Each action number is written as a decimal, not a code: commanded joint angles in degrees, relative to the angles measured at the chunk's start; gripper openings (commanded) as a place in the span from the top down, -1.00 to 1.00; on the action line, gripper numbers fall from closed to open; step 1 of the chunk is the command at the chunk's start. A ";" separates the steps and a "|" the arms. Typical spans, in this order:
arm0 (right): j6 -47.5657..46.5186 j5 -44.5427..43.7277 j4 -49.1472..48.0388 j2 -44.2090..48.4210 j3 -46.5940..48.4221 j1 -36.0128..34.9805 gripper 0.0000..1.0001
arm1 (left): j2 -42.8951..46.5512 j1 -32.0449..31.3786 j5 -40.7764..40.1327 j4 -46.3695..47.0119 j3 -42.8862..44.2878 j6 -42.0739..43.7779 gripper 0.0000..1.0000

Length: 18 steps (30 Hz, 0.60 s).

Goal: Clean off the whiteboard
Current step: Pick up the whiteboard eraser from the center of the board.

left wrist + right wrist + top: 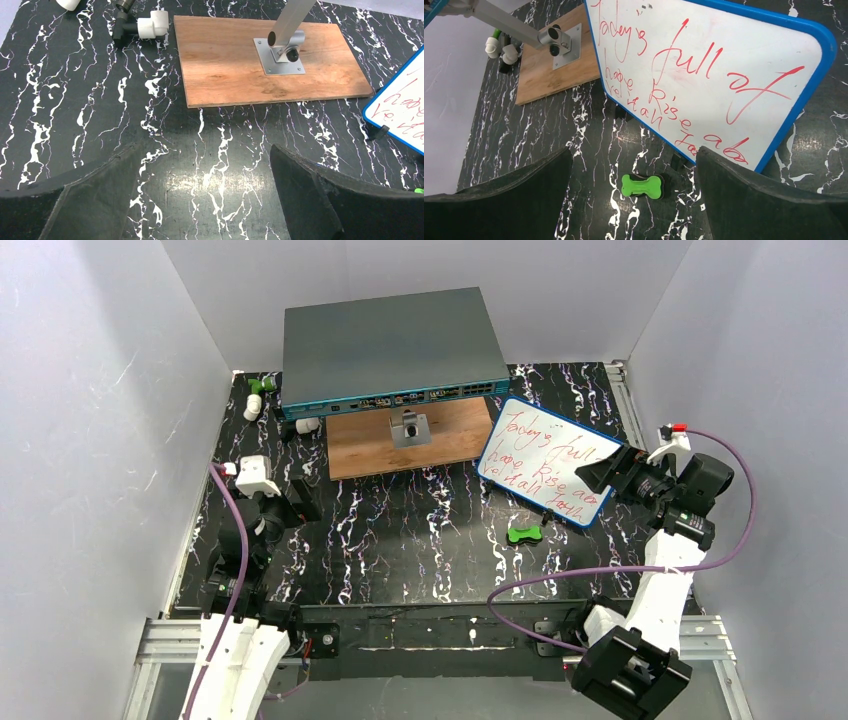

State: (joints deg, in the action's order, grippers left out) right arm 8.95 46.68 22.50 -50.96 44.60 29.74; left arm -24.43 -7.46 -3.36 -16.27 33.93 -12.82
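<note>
The whiteboard (545,460) has a blue frame and red handwriting and stands tilted at the right of the black marbled table; it also shows large in the right wrist view (704,65) and at the edge of the left wrist view (400,110). A green bone-shaped eraser (524,534) lies flat on the table just in front of the board's near edge. My right gripper (600,472) hangs open over the board's right end, with the eraser (642,185) seen between its spread fingers (634,150). At the left of the table my left gripper (300,495) is open with only table between its fingers (204,150).
A grey-teal network switch (390,345) sits at the back on a post over a brown wooden board (360,445) with a metal bracket (280,52). White and black pipe fittings (255,405) lie at the back left. White walls enclose the table on three sides.
</note>
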 commanded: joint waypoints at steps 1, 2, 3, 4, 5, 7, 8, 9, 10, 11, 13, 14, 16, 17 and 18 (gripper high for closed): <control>0.37 -0.15 -0.97 0.19 1.54 0.66 -0.97 | 0.73 0.16 1.41 0.92 0.98 0.42 -0.99; 0.34 0.03 -1.03 0.27 1.54 0.59 -0.97 | 0.85 0.16 1.40 0.77 0.96 0.43 -0.99; 0.29 0.20 -1.00 0.47 1.52 0.61 -0.97 | 0.91 0.17 1.57 0.72 1.03 0.36 -0.99; 0.30 0.34 -1.09 0.62 1.46 0.67 -0.97 | 0.88 0.17 1.82 0.78 1.04 0.34 -0.99; 0.29 0.41 -1.12 0.93 1.46 0.65 -0.97 | 0.84 0.13 2.04 0.80 1.05 0.34 -0.99; 0.24 0.82 -1.13 1.14 1.41 0.66 -0.97 | 0.95 0.17 2.28 0.65 1.03 0.34 -0.99; 0.24 0.98 -1.21 1.03 1.37 0.65 -0.97 | 1.03 0.17 2.36 0.63 1.05 0.33 -0.99; 0.15 1.18 -1.31 1.01 1.23 0.62 -0.97 | 1.04 0.17 2.43 0.63 0.98 0.29 -0.99; -0.07 1.22 -1.36 0.94 1.08 0.60 -0.97 | 0.97 0.13 2.64 0.79 0.92 0.25 -0.99; -0.34 1.22 -1.34 0.86 0.90 0.66 -0.97 | 0.88 0.16 2.99 0.91 0.94 0.17 -0.99; -1.64 1.75 -1.17 1.24 0.41 0.71 -0.97 | 0.48 0.04 3.35 1.20 0.86 0.16 -0.99; -3.48 2.67 -0.94 1.56 0.01 0.70 -0.97 | 0.36 -0.05 5.30 1.31 0.95 0.16 -0.99; -8.06 7.05 -0.72 2.21 -1.50 0.74 -0.97 | 0.29 -0.09 7.04 1.33 1.03 0.33 -0.99; -11.62 11.83 -0.63 2.28 -2.48 0.67 -0.97 | 0.26 -0.16 7.66 1.33 1.00 0.33 -0.99; -15.39 15.36 -0.08 2.15 -3.37 0.67 -0.97 | 0.34 -0.18 8.28 1.31 0.96 0.15 -0.99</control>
State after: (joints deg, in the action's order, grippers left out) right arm 4.60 50.28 22.44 -49.87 43.66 30.13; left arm -23.92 -7.46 0.97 -16.27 33.93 -12.84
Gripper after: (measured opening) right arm 0.983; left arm 0.992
